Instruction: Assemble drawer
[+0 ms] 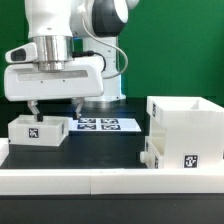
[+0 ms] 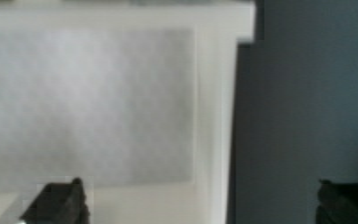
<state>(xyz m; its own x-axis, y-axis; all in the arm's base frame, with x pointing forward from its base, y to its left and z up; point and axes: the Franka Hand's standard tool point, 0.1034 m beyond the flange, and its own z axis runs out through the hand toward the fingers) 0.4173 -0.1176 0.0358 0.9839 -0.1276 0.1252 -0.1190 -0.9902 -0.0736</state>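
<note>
The pincer [image 1: 54, 110] is spread wide with nothing pinched. Just beneath it a shallow, boxy white plastic tray [image 1: 38, 128] with a square black-and-white tag is seen on the dark matte counter [image 1: 110, 145]. The tall, smooth white casing [image 1: 188, 122] is set well apart from the pincer. In the wrist view, black fingertips [image 2: 60, 200] are shown over a blurred flat white surface and the dark counter.

White drawer [image 1: 185, 122] — black-and-white square tags [image 1: 190, 160]
</note>
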